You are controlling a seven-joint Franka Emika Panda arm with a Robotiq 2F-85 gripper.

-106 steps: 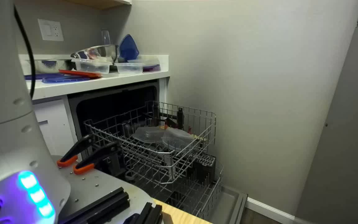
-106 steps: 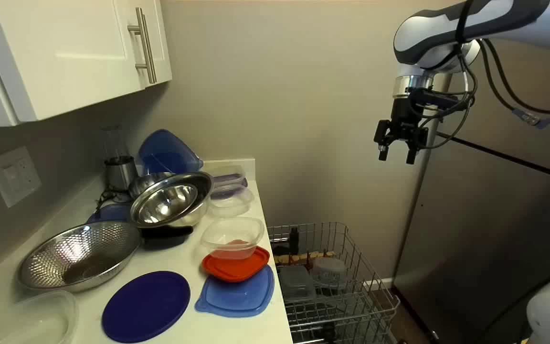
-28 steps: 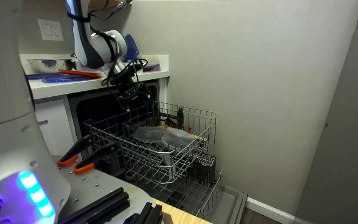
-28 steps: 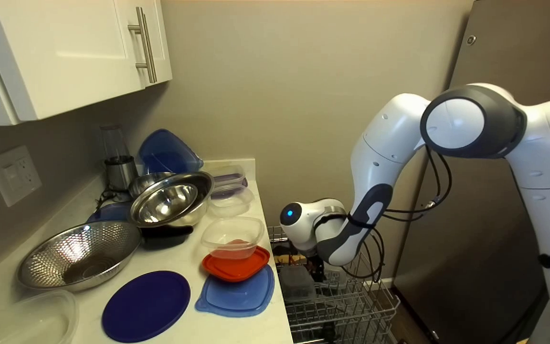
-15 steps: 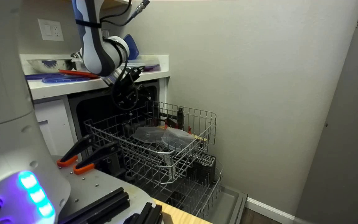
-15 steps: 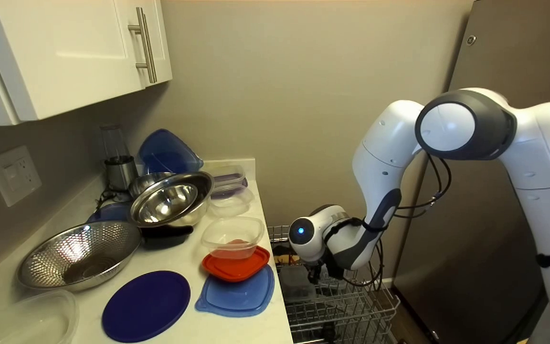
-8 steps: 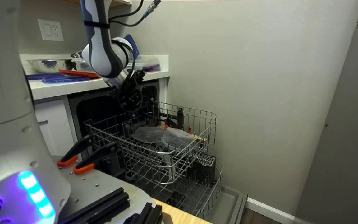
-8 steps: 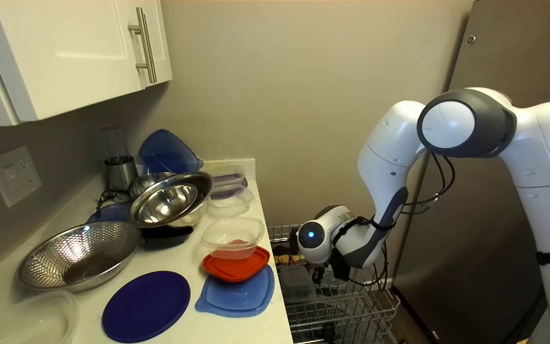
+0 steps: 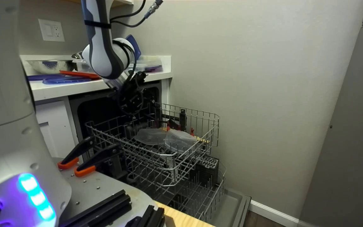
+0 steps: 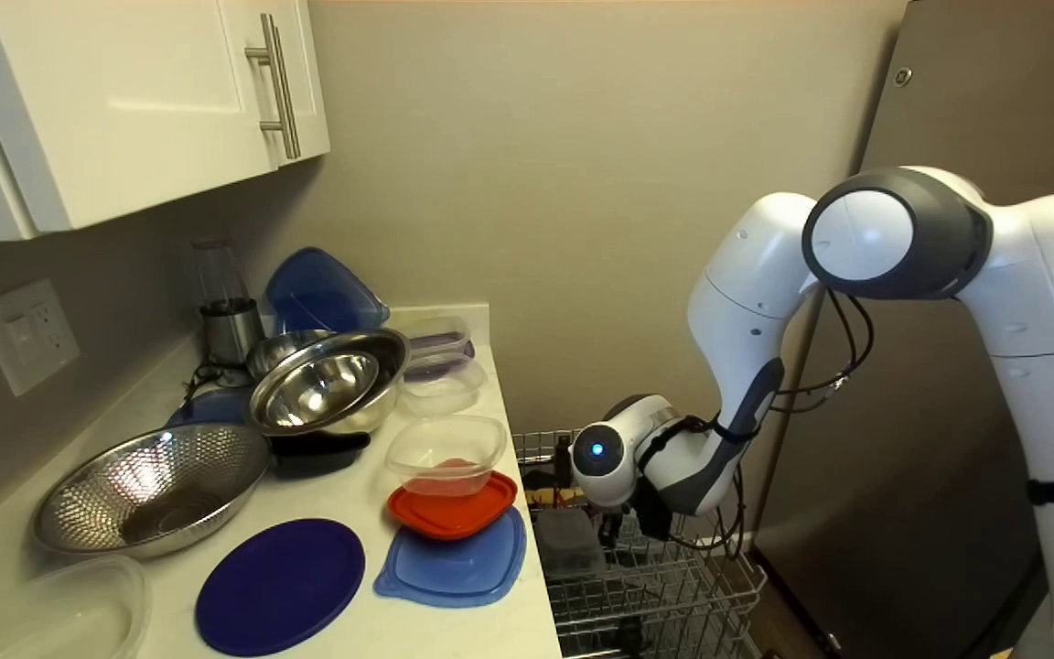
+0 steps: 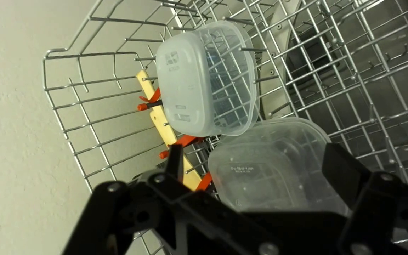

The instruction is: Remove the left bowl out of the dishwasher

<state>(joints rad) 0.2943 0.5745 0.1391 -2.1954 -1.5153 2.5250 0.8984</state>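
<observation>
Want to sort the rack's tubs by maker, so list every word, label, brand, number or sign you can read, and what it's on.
"4 cups": ends the small print on the clear tub, wrist view; figures before it, the line beneath and a mark lower down are too blurred.
Cloudy tub: several marks, too blurred to read.
Tall grey panel, in an exterior view: round badge, lettering too small.
No brand readable.

Black hand point(image 11: 255, 157) spread wide, clear bowl point(image 11: 271, 166) beyond, frosted bowl point(image 11: 184, 83) beside it, grey wire rack point(image 11: 354, 76)
</observation>
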